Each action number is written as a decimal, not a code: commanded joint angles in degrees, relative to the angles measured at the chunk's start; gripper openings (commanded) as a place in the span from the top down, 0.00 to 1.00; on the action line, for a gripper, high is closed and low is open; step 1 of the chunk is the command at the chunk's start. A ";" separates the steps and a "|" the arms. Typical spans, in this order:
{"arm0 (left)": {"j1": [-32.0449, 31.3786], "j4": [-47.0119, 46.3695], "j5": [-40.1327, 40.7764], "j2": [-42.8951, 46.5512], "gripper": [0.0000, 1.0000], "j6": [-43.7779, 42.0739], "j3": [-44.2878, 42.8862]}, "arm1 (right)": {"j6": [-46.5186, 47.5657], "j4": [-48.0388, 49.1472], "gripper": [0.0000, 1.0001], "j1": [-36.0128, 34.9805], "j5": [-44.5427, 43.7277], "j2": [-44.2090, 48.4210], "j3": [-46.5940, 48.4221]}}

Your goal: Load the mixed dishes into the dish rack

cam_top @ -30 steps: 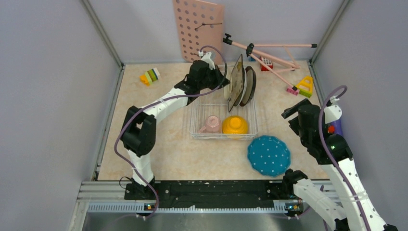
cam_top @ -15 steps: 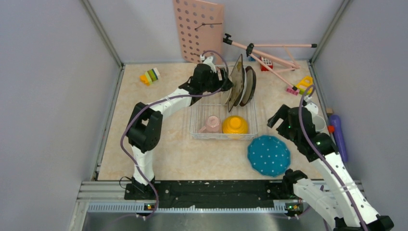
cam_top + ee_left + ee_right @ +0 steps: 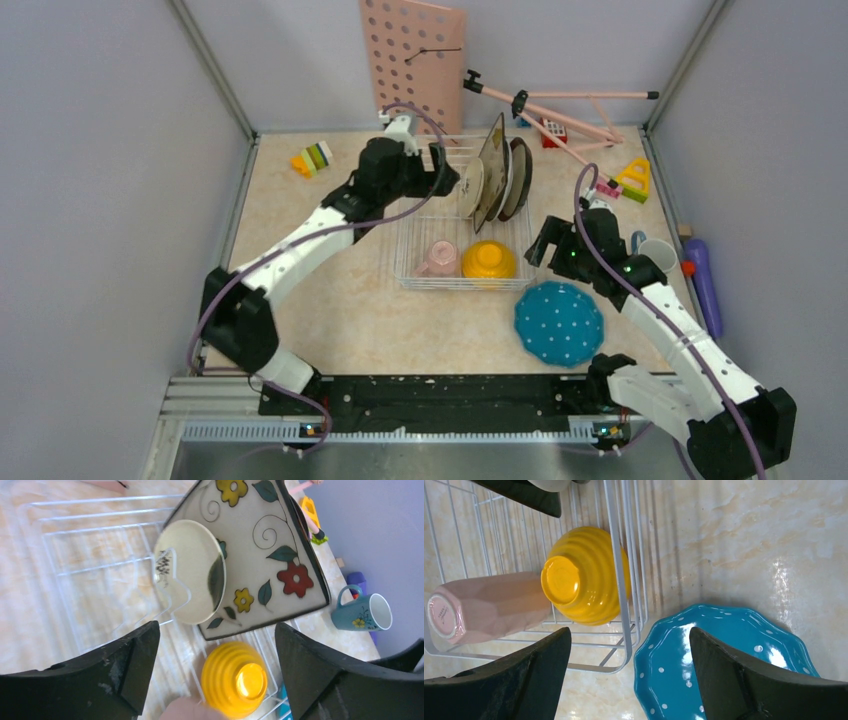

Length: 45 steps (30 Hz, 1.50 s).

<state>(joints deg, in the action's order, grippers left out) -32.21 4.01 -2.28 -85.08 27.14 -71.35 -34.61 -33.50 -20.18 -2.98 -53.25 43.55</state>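
My left gripper (image 3: 217, 647): wide open, empty, facing square floral plate (image 3: 270, 555) upright in dish rack (image 3: 415, 225), upper centre | my right gripper (image 3: 629, 647): wide open, empty, over rack's lower-right corner | yellow-orange bowl (image 3: 584, 587), pink cup (image 3: 489, 605): inside rack | teal white-dotted dish (image 3: 704, 655): on tabletop (image 3: 330, 300), just outside rack, lower right.

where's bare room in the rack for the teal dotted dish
Left middle of the dish rack: bare wires between the pink cup and the small cream plate. Crowded: far right, where the square floral plate stands, and the near edge, with cup and yellow-orange bowl.
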 commanded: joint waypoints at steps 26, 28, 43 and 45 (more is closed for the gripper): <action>11.90 4.13 -9.51 5.85 0.04 2.11 18.84 | 2.29 3.34 0.16 0.08 0.23 0.29 0.60; 11.99 4.81 -10.80 4.20 0.05 1.96 17.80 | 1.24 1.27 0.15 0.12 -2.04 0.82 0.89; 13.02 4.71 -8.69 1.18 0.78 3.23 17.43 | -1.17 -1.51 0.15 0.07 -4.77 7.93 -2.33; 13.35 4.73 -7.91 1.99 1.00 3.68 18.10 | -1.16 -1.74 0.15 0.12 -4.85 7.65 -2.26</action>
<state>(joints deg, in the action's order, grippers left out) -20.16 9.56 -13.63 -85.19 31.18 -53.01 -35.14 -35.70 -20.18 -6.72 -45.91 41.21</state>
